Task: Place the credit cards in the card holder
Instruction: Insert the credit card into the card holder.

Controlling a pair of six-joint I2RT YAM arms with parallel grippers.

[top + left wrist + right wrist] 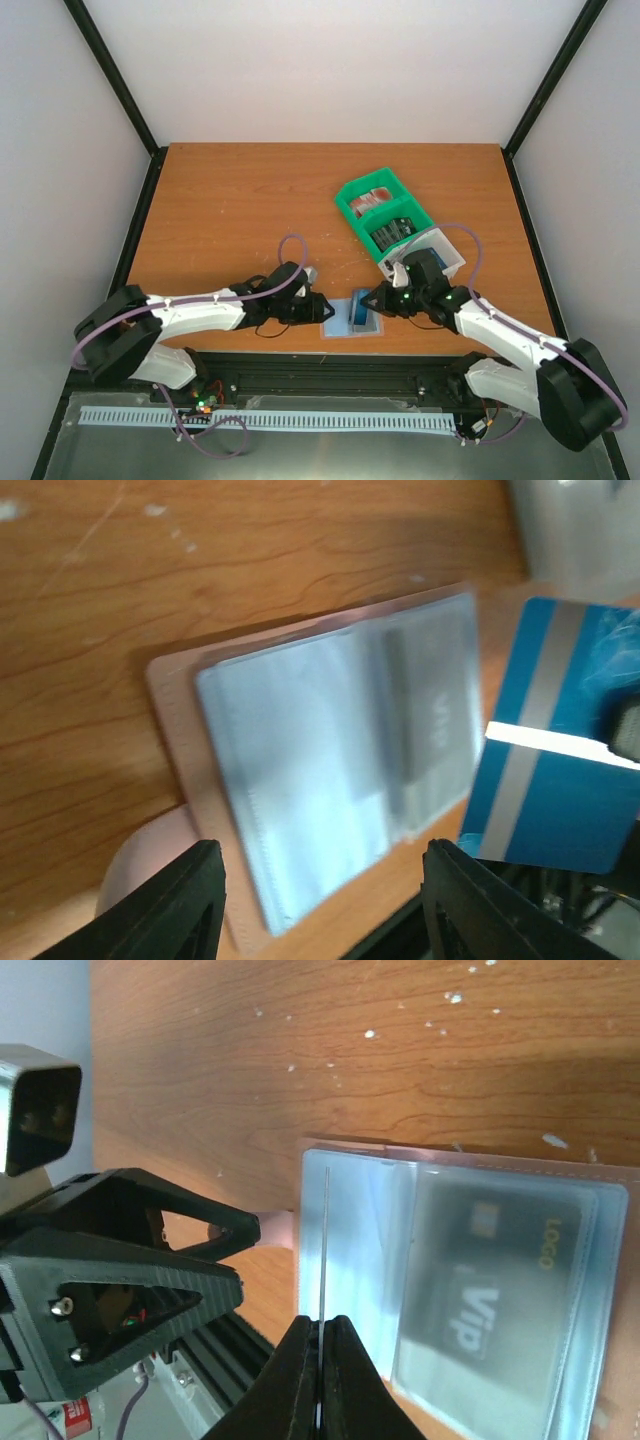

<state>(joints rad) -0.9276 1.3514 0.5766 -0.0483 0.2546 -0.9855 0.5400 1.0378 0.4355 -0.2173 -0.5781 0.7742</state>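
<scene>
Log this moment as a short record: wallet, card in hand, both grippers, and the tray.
Holder: tan-pink leather-like card holder, lying open on the wooden table, one grey Vip card sleeved
Right gripper: jaws shut on a blue silver-striped plastic card, over the holder
Left gripper: jaws open at the holder's edge
Tray: green plastic compartment tray, stacked cards inside

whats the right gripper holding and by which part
A thin blue plastic credit card with a silver stripe, pinched by one edge in the shut right gripper.
</scene>
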